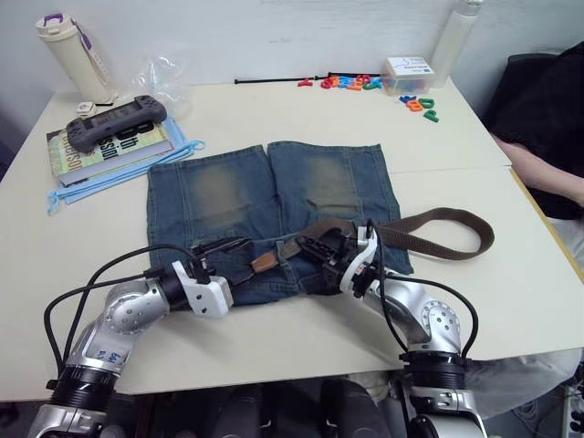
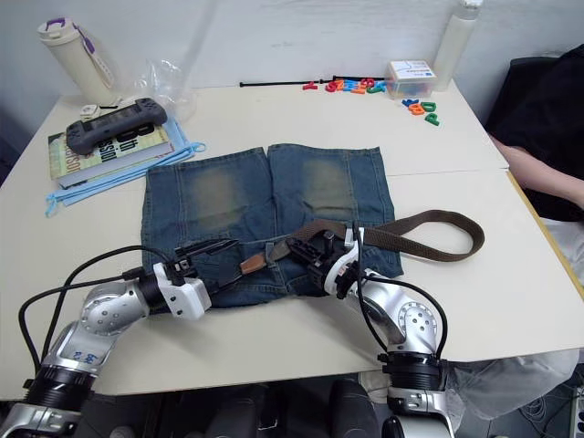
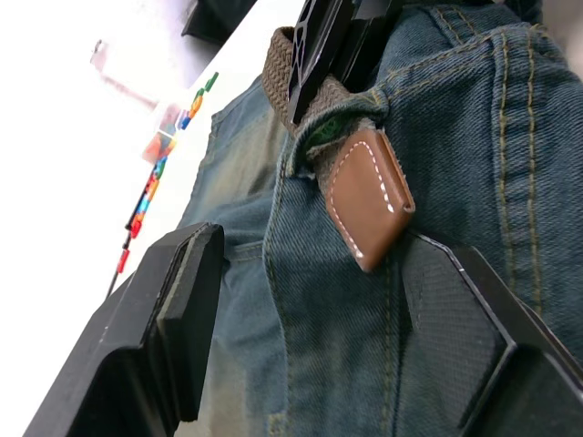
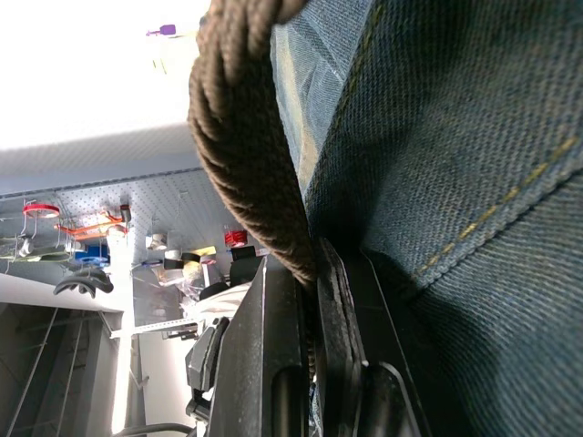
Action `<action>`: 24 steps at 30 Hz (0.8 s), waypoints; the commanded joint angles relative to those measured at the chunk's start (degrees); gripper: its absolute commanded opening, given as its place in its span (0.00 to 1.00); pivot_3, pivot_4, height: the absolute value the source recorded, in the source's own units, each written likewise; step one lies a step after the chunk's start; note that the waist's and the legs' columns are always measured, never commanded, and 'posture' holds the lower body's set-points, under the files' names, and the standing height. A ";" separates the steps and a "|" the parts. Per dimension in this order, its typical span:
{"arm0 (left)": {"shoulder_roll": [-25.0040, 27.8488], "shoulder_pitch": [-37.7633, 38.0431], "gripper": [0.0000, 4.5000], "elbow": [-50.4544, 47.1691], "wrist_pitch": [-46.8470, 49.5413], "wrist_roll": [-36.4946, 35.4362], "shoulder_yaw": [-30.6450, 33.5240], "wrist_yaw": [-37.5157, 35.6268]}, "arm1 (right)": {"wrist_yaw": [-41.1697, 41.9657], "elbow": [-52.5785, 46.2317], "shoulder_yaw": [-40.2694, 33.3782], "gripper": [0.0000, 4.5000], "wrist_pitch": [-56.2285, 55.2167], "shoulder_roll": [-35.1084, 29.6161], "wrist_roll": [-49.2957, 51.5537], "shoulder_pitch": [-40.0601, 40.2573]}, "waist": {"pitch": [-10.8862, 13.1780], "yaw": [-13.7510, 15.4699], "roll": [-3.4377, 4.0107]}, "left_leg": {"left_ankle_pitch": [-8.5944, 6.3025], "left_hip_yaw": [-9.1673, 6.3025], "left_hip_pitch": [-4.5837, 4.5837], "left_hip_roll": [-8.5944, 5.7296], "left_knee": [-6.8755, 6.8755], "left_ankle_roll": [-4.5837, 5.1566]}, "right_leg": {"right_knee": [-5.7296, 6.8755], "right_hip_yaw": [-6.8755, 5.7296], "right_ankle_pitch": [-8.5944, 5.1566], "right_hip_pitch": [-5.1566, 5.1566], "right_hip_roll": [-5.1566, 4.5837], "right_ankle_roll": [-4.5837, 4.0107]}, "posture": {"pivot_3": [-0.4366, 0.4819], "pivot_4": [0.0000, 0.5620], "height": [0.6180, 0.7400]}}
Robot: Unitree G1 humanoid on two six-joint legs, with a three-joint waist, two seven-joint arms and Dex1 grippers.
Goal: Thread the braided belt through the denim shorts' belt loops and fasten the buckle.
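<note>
Now threaded partway: braided belt (image 1: 438,228) across the waistband of the denim shorts (image 1: 274,196) on the bench (image 1: 274,109), leather tip (image 3: 369,205) poking from a belt loop (image 3: 310,159). Right pincer (image 1: 321,248) pinching the belt; left pincer (image 1: 222,246) spread beside the tip.

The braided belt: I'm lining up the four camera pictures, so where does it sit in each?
Left eye: braided belt loops off the denim shorts rightward.
Right eye: same loop.
Left wrist: its leather tip on denim.
Right wrist: strap pinched by fingers.
Shared landmark: the shorts.
</note>
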 commanded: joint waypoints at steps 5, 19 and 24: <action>0.18 -1.36 0.46 0.24 -2.44 1.07 -1.11 1.46 | 0.92 -3.42 0.80 0.00 -0.35 0.24 1.33 0.45 | 0.00 0.01 0.00 | 0.00 0.01 0.00 0.00 0.00 0.00 | 0.00 0.00 0.00 0.00 0.00 0.00 | 0.48 0.27 0.82; -0.31 -2.22 0.02 0.21 -2.27 4.19 -3.62 1.93 | 1.21 -5.05 1.83 0.00 -0.30 -1.31 -0.38 0.79 | 0.00 0.13 0.00 | 0.01 0.01 0.00 0.00 0.00 0.02 | -0.01 -0.01 0.00 0.00 -0.02 0.00 | 0.48 0.27 0.82; -0.47 -2.29 0.00 0.31 -2.04 5.00 -4.15 2.55 | -0.65 -10.08 0.31 0.34 -3.18 -2.16 -0.03 2.13 | 0.00 0.18 0.00 | 0.01 0.01 0.00 -0.01 0.00 0.02 | -0.01 -0.01 0.00 0.00 -0.02 0.00 | 0.48 0.27 0.82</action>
